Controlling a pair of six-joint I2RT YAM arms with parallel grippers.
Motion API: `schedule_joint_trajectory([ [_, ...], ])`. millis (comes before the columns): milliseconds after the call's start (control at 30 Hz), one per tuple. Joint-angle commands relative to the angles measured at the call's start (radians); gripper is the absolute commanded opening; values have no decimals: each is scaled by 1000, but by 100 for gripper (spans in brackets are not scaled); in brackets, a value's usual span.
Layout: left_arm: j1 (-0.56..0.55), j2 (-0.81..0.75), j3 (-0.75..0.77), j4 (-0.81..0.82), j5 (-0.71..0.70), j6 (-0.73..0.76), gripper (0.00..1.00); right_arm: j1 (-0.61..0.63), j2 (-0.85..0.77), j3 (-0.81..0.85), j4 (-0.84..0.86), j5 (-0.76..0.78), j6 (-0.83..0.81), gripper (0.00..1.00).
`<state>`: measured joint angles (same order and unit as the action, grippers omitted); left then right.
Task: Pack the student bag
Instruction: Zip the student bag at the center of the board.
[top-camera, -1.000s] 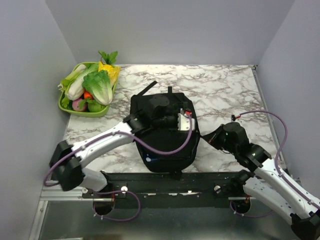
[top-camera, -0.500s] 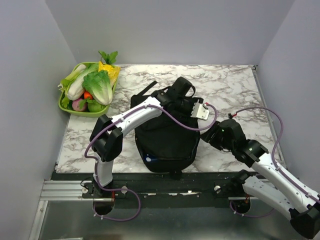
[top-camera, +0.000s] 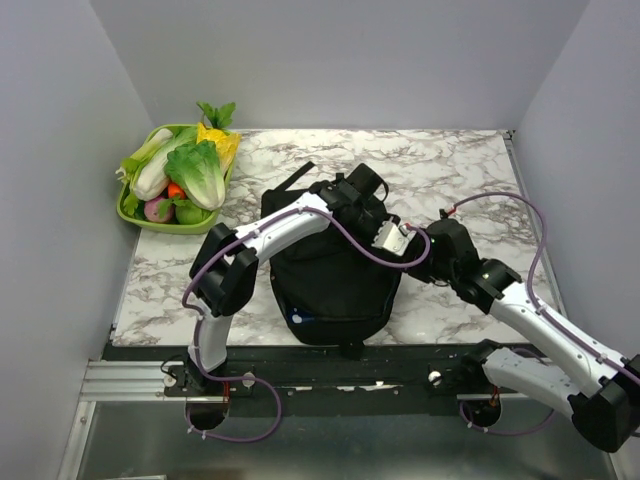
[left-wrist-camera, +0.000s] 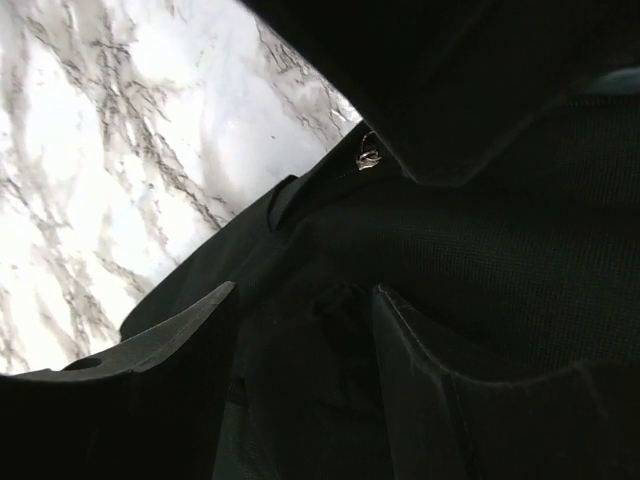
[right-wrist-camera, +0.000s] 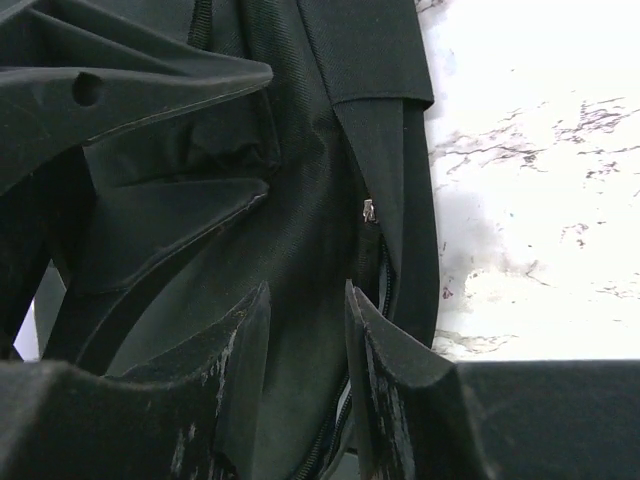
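marble-patterned tabletop (top-camera: 460, 170) carries a floppy black fabric student bag (top-camera: 330, 285); left gripper (left-wrist-camera: 304, 300) spread above it, right gripper (right-wrist-camera: 307, 300) narrowly parted, pinch unclear.

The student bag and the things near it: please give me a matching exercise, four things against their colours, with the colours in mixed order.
Things:
1. student bag
2. tray
3. table
4. zipper pull

Colours:
a. silver
b. green
c. black
d. white with grey veins

Pairs: 1-c; 2-b; 3-d; 4-a
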<state>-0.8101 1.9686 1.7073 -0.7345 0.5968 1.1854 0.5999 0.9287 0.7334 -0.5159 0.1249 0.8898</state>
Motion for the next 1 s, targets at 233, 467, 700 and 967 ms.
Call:
schedule_joint_trajectory([
  [233,32,30,-3,49,83,25,21,-3,137,-43,60,-87,54,44],
  [467,37,-34,-81,127,115,2,0,-3,173,-75,42,-10,72,45],
  [700,38,-68,-77,130,156,-41,0,-3,231,-91,63,41,83,44],
  [967,40,-93,-67,141,204,-115,0,-3,222,-204,267,25,132,33],
])
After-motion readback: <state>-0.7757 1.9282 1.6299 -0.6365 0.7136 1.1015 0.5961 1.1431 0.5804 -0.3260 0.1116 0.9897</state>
